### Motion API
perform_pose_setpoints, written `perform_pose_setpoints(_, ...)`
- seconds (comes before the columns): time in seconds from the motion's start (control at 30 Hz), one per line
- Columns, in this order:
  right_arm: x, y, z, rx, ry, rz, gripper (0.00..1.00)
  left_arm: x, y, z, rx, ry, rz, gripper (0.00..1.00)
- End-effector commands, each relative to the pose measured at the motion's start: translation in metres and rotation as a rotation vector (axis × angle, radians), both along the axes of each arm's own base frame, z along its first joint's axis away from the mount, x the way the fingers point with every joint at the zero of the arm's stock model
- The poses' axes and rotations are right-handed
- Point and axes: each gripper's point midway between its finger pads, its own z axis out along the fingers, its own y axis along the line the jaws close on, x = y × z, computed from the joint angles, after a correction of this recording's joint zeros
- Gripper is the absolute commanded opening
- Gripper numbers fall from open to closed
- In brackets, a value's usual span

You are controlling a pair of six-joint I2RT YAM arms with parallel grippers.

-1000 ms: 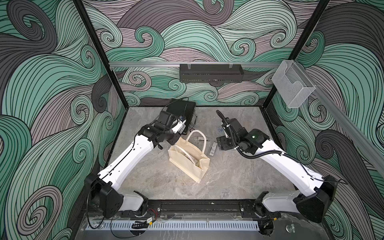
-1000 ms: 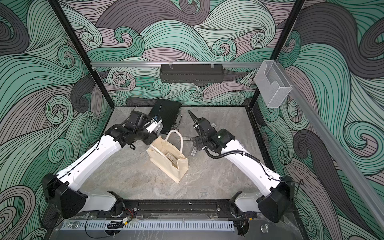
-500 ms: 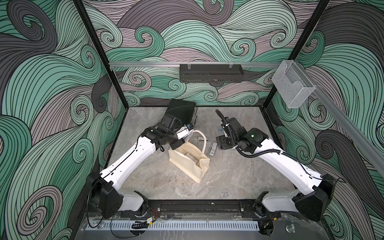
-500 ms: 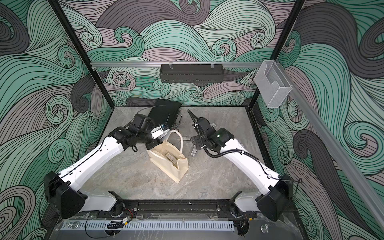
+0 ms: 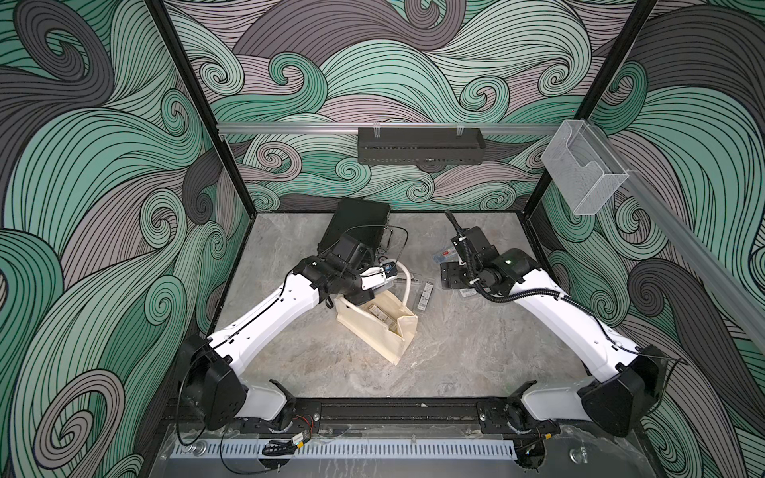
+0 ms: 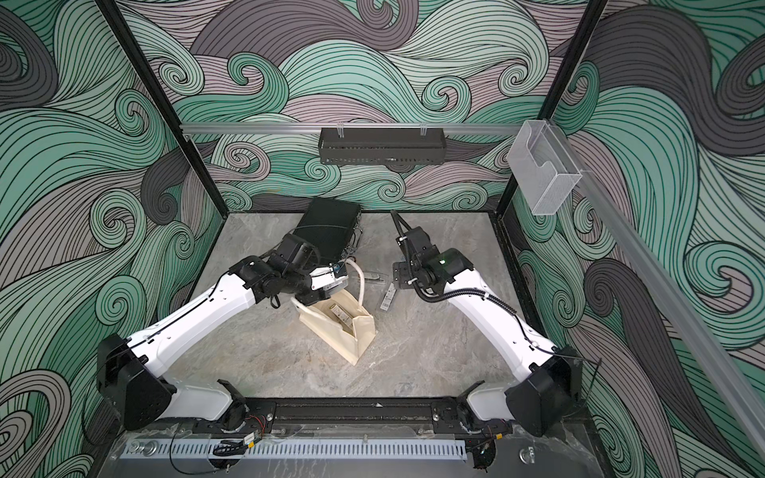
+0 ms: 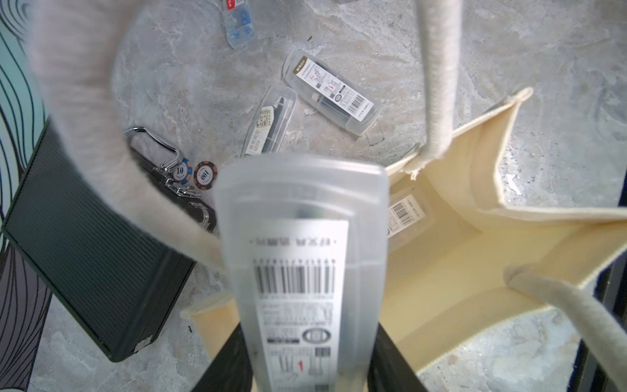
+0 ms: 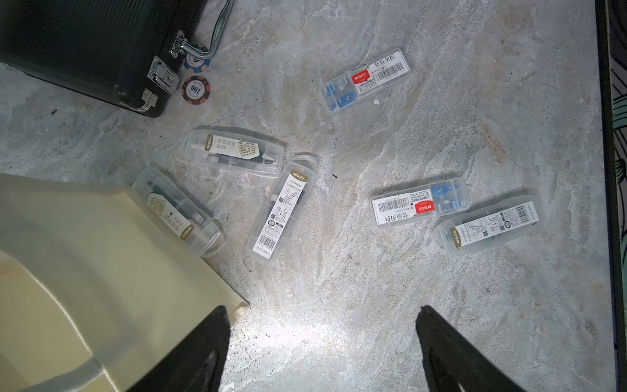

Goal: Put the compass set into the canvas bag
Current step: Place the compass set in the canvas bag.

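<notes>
The left fingers [image 7: 227, 366] are clamping a compass set [image 7: 302, 237] over the open canvas bag [image 5: 372, 340] in the middle of the tabletop [image 5: 455, 351], while the right fingers [image 8: 200, 353] are hanging apart above loose cases [image 8: 281, 210] to its right.

Canvas bag [image 5: 368, 331] at mid table [image 5: 455, 351]; one case [image 7: 405, 213] inside it. Compass set [image 7: 302, 258] in L gripper [image 5: 384, 284], above bag's mouth. Briefcase [image 5: 356, 225] behind bag, nr back wall [image 5: 289, 194]; 2 chips [image 8: 195, 89] just beside its latches [image 8: 163, 76]. Loose cases [image 8: 281, 210] on table R of bag, twd R arm [image 5: 550, 306]; one just beside bag's wall.
</notes>
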Motion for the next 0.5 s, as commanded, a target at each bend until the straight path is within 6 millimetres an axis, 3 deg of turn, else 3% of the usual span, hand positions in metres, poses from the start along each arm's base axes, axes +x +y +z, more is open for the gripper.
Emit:
perform_pose_setpoints(0.0, -0.006, -0.001, -0.01, 0.02, 0.042, -0.025, 0.86, -0.017, -0.002, -0.014, 0.049, 0.051, -0.06, 0.47)
perform_pose_setpoints(0.4, -0.005, 0.0, -0.023, 0.043, 0.087, -0.034, 0.86, -0.035, -0.007, -0.028, 0.131, 0.062, -0.118, 0.48)
perform_pose_setpoints(0.47, -0.005, 0.001, -0.026, 0.046, 0.094, -0.034, 0.86, -0.032, -0.005, -0.04, 0.18, 0.07, -0.122, 0.49)
